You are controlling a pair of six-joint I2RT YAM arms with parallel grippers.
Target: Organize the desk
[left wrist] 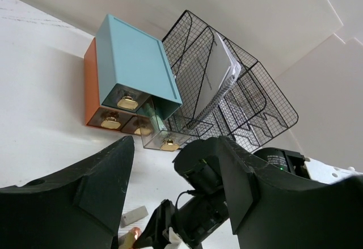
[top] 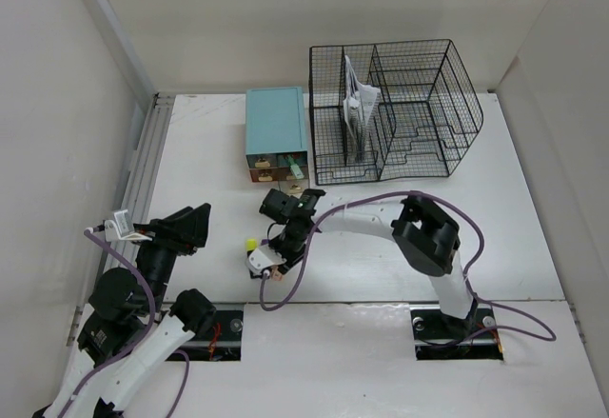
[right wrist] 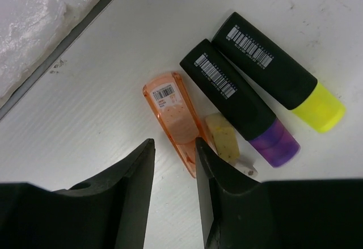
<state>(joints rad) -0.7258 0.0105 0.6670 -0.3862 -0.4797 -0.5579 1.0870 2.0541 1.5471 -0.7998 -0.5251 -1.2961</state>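
From above, the white bench [top: 514, 237] fills the view. The right fingers [top: 282, 239] hang over small clutter by its near edge, and the left fingers [top: 195, 221] sit high along the left side.

The left wrist shows its fingers spread wide, facing the drawer box [left wrist: 133, 62] and mesh rack [left wrist: 249, 96] at the far edge.

The right wrist shows open fingers astride the narrow end of the orange piece [right wrist: 173, 115]. They should lower straight and pinch it alone, keeping the right finger off the eraser [right wrist: 222, 137] just beside it and off the highlighters [right wrist: 241, 104].

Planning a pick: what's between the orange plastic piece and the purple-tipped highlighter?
A small speckled yellowish eraser, shown in the right wrist view.
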